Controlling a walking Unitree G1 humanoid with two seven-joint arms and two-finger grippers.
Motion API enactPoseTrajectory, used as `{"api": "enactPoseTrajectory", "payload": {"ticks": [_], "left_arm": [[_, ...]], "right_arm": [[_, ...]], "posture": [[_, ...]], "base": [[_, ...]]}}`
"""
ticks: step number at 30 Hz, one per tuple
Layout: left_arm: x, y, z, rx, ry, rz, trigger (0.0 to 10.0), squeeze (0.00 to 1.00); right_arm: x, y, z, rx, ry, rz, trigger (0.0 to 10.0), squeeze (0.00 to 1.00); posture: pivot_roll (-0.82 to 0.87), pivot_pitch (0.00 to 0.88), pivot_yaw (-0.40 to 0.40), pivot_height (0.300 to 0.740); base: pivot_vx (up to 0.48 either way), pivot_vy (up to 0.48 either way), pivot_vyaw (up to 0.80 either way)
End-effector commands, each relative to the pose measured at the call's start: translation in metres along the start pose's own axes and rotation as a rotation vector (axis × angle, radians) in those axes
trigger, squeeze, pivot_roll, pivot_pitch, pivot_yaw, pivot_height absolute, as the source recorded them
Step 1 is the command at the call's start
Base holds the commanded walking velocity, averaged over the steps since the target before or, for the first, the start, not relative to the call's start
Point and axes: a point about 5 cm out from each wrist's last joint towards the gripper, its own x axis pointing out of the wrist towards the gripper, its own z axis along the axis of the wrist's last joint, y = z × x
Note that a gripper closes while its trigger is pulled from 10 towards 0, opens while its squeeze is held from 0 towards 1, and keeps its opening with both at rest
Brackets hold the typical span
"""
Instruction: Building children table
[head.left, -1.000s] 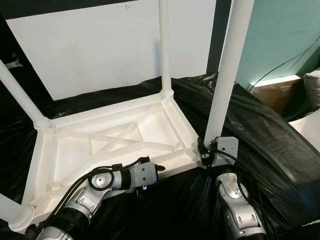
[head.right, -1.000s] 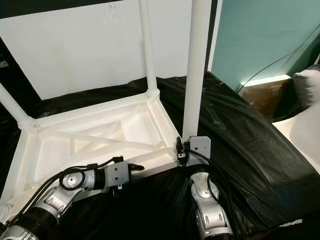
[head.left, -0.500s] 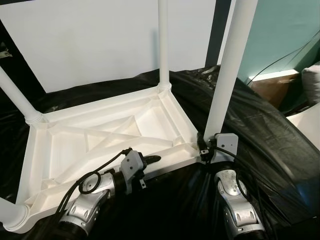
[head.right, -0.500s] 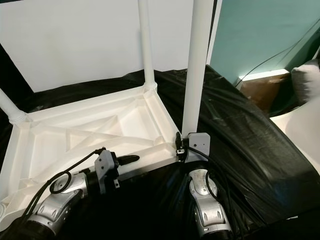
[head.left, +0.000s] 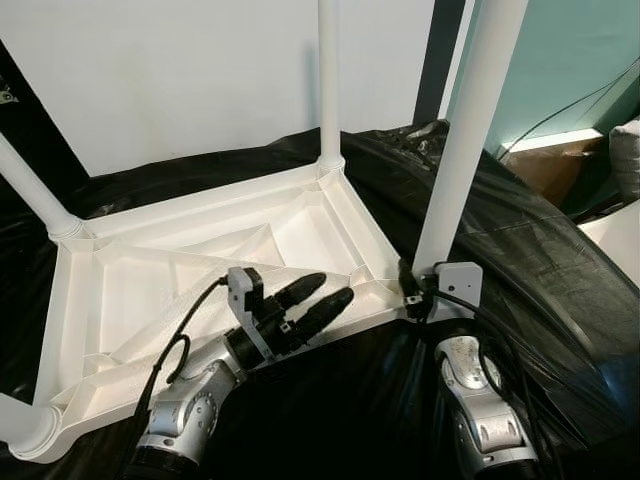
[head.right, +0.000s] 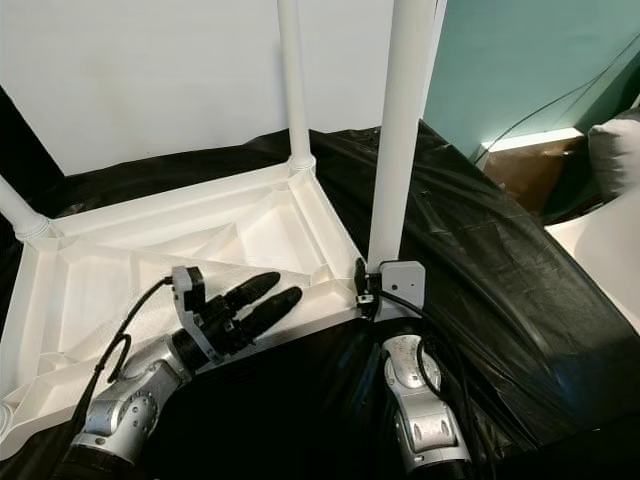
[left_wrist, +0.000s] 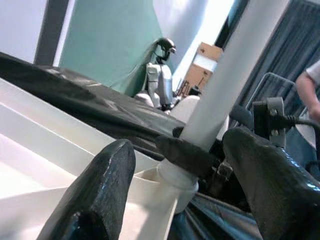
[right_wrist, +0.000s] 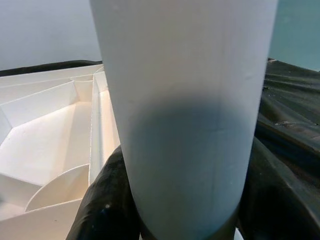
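The white tabletop (head.left: 200, 270) is seen lying upside down on black sheeting (head.left: 520, 270), ribbed underside up. At its near right corner the upright white leg (head.left: 465, 150) is clamped low down by the right gripper (right_wrist: 175, 210), a black finger (right_wrist: 102, 205) pressed against each side. The left gripper (head.left: 310, 303) is held over the near edge of the tabletop, beside that corner, its fingers (left_wrist: 97, 195) spread apart and nothing held between them. Three more legs are seated at the other corners.
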Motion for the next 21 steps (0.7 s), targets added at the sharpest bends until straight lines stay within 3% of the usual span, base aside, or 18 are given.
{"api": "enactPoseTrajectory", "payload": {"ticks": [1, 3, 4, 6, 13, 14, 21], "left_arm": [[-0.001, 0.005, -0.001, 0.0, -0.037, 0.126, 10.0, 0.0], [-0.001, 0.019, -0.003, 0.019, -0.102, 0.326, 10.0, 0.0], [-0.001, 0.019, -0.003, 0.019, -0.102, 0.326, 10.0, 0.0], [-0.003, 0.027, -0.003, -0.013, -0.166, 0.442, 10.0, 0.0], [-0.009, 0.035, -0.007, -0.061, -0.217, 0.589, 10.0, 0.0], [-0.009, 0.036, -0.007, -0.061, -0.208, 0.597, 10.0, 0.0], [-0.006, 0.04, -0.01, -0.062, -0.19, 0.61, 10.0, 0.0]], "right_arm": [[-0.013, -0.014, -0.033, -0.061, 0.179, -0.061, 10.0, 0.0], [-0.016, -0.017, -0.032, -0.068, 0.167, -0.092, 10.0, 0.0], [-0.016, -0.017, -0.032, -0.068, 0.167, -0.092, 10.0, 0.0], [-0.019, -0.018, -0.03, -0.065, 0.148, -0.101, 10.0, 0.0], [-0.025, -0.02, -0.023, -0.046, 0.109, -0.103, 10.0, 0.0], [-0.026, -0.023, -0.023, -0.032, 0.104, -0.114, 10.0, 1.0], [-0.031, -0.031, -0.014, -0.014, 0.055, -0.143, 10.0, 1.0]], "posture": [[-0.04, 0.02, 0.032, 0.74], [-0.04, 0.021, 0.037, 0.74], [-0.04, 0.021, 0.037, 0.74], [-0.05, 0.022, 0.042, 0.74], [-0.07, 0.026, 0.054, 0.74], [-0.08, 0.027, 0.058, 0.74], [-0.09, 0.028, 0.06, 0.74]], "base": [[0.0, 0.0, 0.0], [0.0, 0.0, 0.0], [0.0, 0.0, 0.0], [0.0, 0.0, 0.0], [0.0, 0.0, 0.0], [0.0, 0.0, 0.0], [0.0, 0.0, 0.0]]}}
